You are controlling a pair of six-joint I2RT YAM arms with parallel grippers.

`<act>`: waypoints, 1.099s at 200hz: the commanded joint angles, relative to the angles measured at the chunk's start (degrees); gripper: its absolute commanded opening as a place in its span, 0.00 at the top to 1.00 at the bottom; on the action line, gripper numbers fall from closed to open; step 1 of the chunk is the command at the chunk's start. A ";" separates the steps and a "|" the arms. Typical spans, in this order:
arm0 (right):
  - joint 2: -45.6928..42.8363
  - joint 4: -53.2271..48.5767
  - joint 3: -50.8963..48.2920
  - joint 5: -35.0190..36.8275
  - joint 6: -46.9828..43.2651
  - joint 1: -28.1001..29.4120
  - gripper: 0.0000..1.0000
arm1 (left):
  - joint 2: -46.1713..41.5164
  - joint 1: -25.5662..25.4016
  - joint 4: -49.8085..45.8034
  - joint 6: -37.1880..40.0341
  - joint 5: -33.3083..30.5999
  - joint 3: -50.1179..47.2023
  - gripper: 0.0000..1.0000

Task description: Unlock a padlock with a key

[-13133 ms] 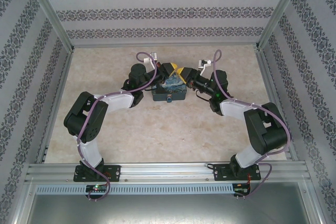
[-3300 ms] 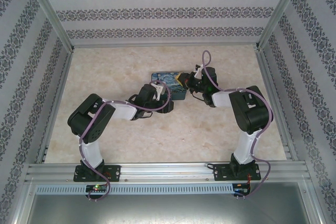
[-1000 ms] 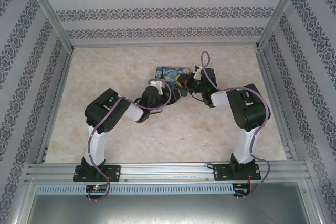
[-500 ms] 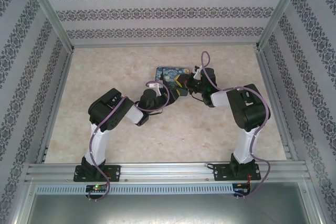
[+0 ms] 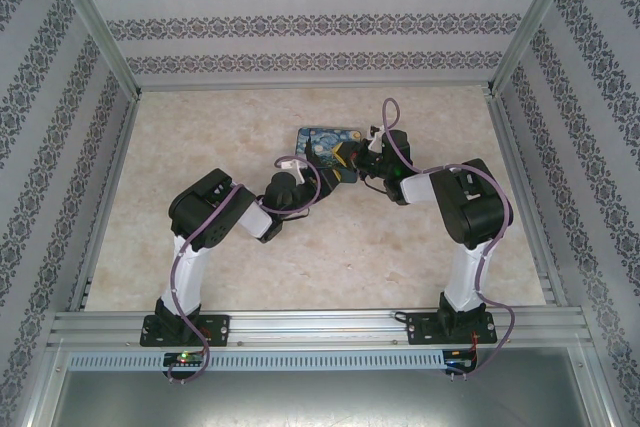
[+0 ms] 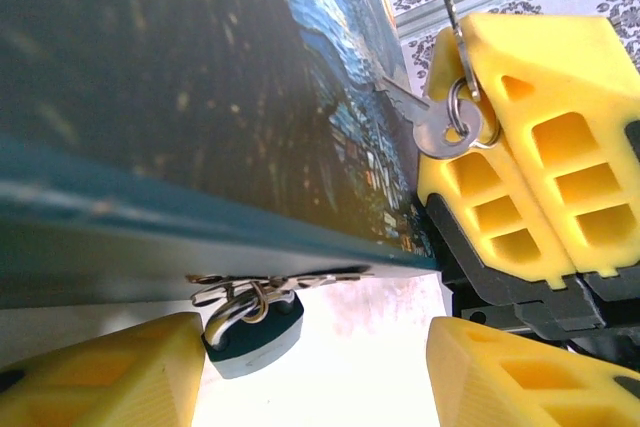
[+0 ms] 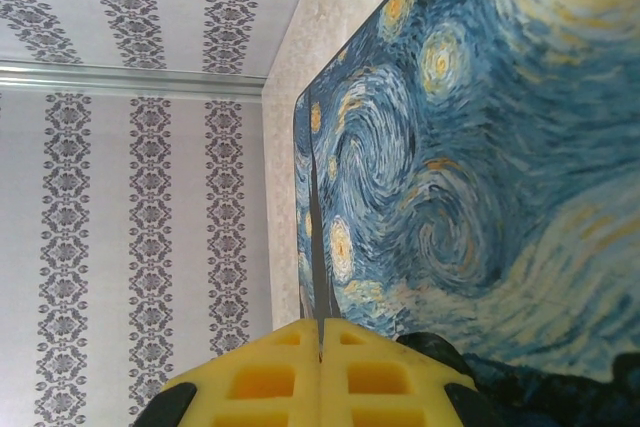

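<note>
Looking along the left wrist, we see the left claw [image 6: 315, 337] with its fingers apart, the padlock [image 6: 255, 335] hanging from the blue tin [image 6: 200, 77] between them, right beside one finger. We find the right claw [image 6: 492, 122] pressed together on the key [image 6: 448, 9], whose thin blade sticks out past the fingertips just beside the tin's patterned lid, a second key [image 6: 415, 115] dangling from the same ring.

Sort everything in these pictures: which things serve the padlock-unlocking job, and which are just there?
For the job: padlock, key, right gripper pinching it, open left gripper, blue tin carrying the padlock.
Just there: table, patterned walls, metal frame.
</note>
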 commanded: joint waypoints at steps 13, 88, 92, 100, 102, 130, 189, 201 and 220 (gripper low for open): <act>1.24 1.67 -0.32 0.07 0.61 0.68 1.00 | -0.62 -0.55 4.33 -0.58 -1.19 -0.48 0.40; 1.60 1.89 -0.31 -0.07 0.70 0.66 1.00 | -0.55 -2.16 4.82 -0.64 -1.31 0.65 0.40; 1.55 1.93 -0.30 -0.07 0.76 0.66 1.00 | -0.65 -2.28 4.66 -0.59 -1.39 0.83 0.40; 1.59 1.96 -0.32 -0.10 0.79 0.67 1.00 | -0.98 -2.48 4.02 -0.27 -1.44 0.97 0.40; 1.66 2.00 -0.33 -0.06 0.79 0.68 1.00 | -1.01 -2.52 3.84 -0.13 -1.47 1.07 0.40; 1.76 2.06 -0.25 -0.02 0.79 0.69 1.00 | -0.60 -2.59 2.83 0.15 -3.05 1.22 0.41; 2.03 2.42 -0.38 -0.05 0.99 0.72 1.00 | 0.94 -2.57 1.64 -1.29 -6.51 1.84 0.42; 2.03 2.46 -0.35 -0.02 1.14 0.73 1.00 | 1.09 -2.57 0.81 -1.29 -7.23 1.93 0.44; 2.03 2.46 -0.36 -0.03 1.22 0.72 1.00 | 1.27 -2.57 -0.60 -1.23 -7.60 2.43 0.48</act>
